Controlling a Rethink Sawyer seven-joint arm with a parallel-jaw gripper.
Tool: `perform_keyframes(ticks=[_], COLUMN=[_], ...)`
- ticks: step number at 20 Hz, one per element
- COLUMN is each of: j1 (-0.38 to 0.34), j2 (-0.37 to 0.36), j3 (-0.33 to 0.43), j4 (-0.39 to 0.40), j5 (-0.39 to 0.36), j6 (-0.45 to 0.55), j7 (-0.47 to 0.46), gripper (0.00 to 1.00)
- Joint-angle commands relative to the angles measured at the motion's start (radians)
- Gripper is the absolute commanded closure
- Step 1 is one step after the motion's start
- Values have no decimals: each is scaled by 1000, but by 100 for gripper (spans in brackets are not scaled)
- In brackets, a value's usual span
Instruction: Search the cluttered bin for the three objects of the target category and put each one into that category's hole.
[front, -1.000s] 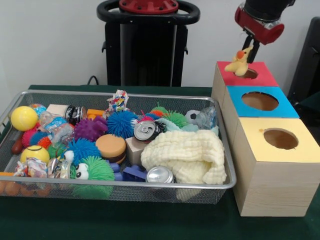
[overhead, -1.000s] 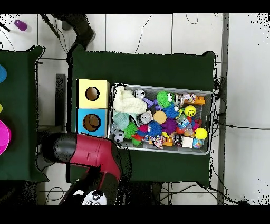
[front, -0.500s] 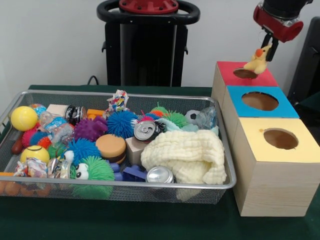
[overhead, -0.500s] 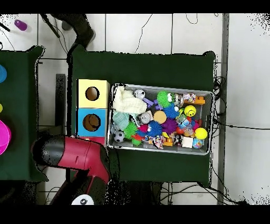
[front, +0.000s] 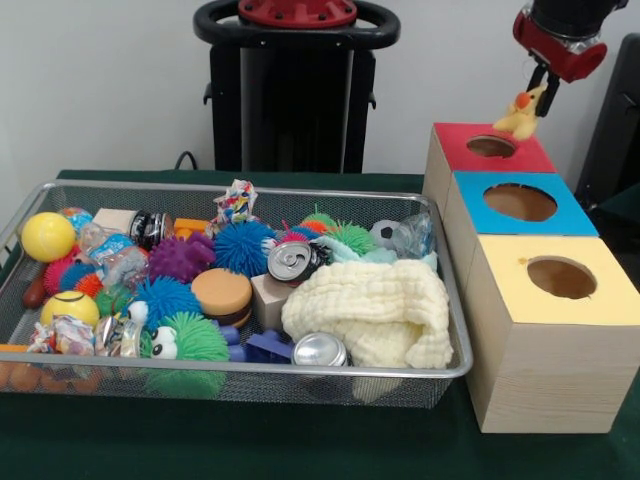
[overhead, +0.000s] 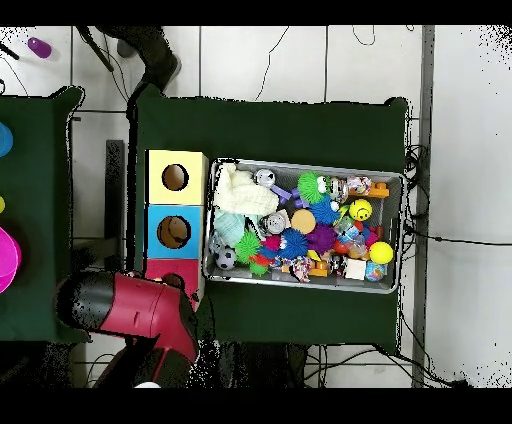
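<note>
My gripper (front: 536, 98) is shut on a small yellow plush chick (front: 518, 118) with an orange beak. The chick hangs just above the far right edge of the red-topped box (front: 530, 158), slightly right of its hole (front: 491, 146). In the overhead view the red arm (overhead: 130, 305) hides the gripper and part of the red box (overhead: 160, 268). The wire mesh bin (front: 250, 368) to the left holds spiky rubber balls, yellow balls, soda cans, a toy burger and a cream cloth (front: 370, 310).
A blue-topped box (front: 575, 215) and a yellow-topped box (front: 590, 300), each with a round hole, stand in a row in front of the red one, right beside the bin. A black stand (front: 295, 90) rises behind the bin.
The gripper has carried the chick to the right and slightly up, from the left of the red box's hole to its right side. In the overhead view the arm has swung left.
</note>
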Motion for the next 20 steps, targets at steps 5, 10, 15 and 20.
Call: perform_keyframes(ticks=[5, 10, 15, 20], j1=[-34, -59, -82, -110], j2=[2, -6, 2, 6], j3=[69, 81, 108, 140], j4=[161, 188, 209, 239], j5=[57, 47, 50, 50], j6=[-148, -188, -256, -329], j7=[165, 125, 111, 101], gripper=[100, 100, 100, 100])
